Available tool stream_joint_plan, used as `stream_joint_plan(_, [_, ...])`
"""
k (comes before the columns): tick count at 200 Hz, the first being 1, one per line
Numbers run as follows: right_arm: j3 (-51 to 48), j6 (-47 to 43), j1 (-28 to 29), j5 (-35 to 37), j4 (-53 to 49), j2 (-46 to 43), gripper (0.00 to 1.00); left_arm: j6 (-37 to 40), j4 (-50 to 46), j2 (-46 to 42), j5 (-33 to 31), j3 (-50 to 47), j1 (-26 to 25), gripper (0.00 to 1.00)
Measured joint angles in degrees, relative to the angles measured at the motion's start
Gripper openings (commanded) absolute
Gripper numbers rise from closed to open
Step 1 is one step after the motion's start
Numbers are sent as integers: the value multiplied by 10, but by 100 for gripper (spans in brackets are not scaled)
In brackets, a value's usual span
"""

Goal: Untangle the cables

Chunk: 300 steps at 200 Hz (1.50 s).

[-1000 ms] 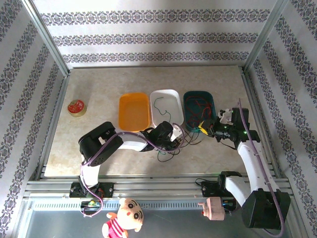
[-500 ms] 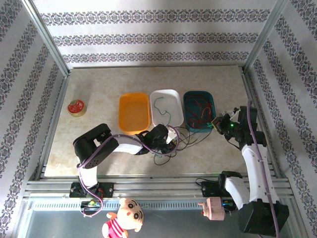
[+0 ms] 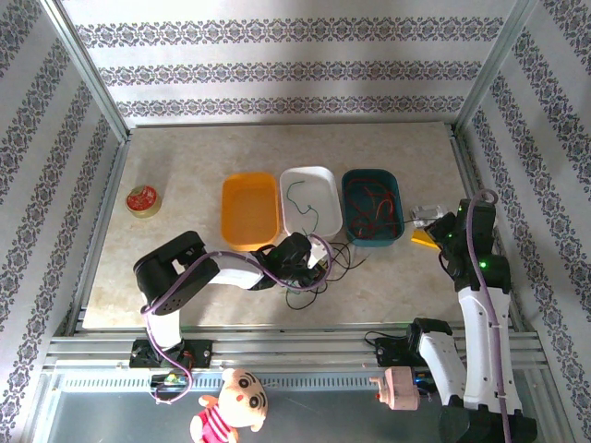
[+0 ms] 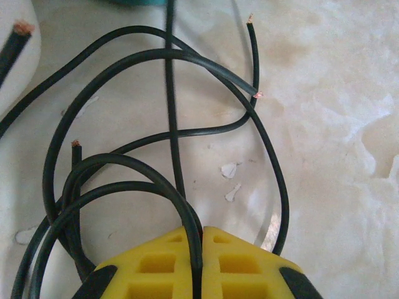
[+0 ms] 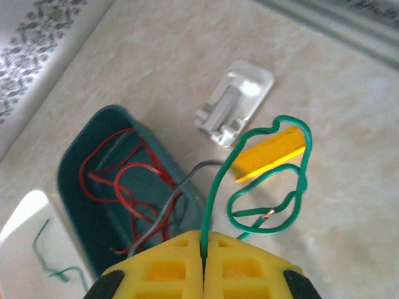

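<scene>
Black cable end hidden inside left pincer

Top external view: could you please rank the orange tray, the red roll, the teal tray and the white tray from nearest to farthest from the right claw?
From the right claw:
1. Teal tray, just to its left.
2. White tray, middle of the tray row.
3. Orange tray, left end of the row.
4. Red roll, far left of the table.

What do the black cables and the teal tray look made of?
Black cables: smooth, slightly glossy plastic insulation over copper, judging by bare coppery tips. Teal tray: likely matte moulded plastic, with rounded corners and uniform colour.
</scene>
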Motion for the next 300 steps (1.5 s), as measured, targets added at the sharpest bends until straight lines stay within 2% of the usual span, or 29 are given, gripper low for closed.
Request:
stream_joint_plan(47, [34, -14, -5, 154, -39, -22, 0, 2, 0, -3, -1, -4, 0, 0])
stream_joint_plan(81, [57, -40, -24, 217, -39, -21, 0, 7, -1, -4, -3, -5, 0, 0])
stream_joint_plan(144, [132, -114, -63, 288, -15, 12, 0, 11, -5, -7, -16, -10, 0, 0])
stream_joint_plan(191, [193, -168, -78, 297, 17, 40, 0, 10, -7, -12, -35, -14, 0, 0])
stream_joint_plan(204, [206, -175, -78, 271, 23, 48, 0, 8, -8, -14, -43, -16, 0, 1])
stream_joint_plan(212, [208, -176, -77, 241, 31, 49, 0, 8, -10, -16, -48, -17, 0, 13])
stream_joint_plan(223, [203, -173, -72, 193, 44, 48, 0, 7, -17, -21, -56, -19, 0, 37])
stream_joint_plan(231, [186, -164, -59, 139, 65, 43, 0, 6, -23, -27, -56, -21, 0, 51])
stream_joint_plan(248, [122, -139, -11, 12, 131, 23, 1, 5, -57, -52, -63, -24, -1, 68])
stream_joint_plan(263, [53, -110, 42, -108, 201, 12, 2, 7, -97, -87, -76, -28, 0, 77])
stream_joint_plan(276, [2, -79, 87, -202, 259, 13, 2, 10, -116, -131, -82, -28, 0, 78])
stream_joint_plan(300, [-45, -38, 155, -328, 338, 22, 2, 11, -121, -222, -79, -17, 3, 83])
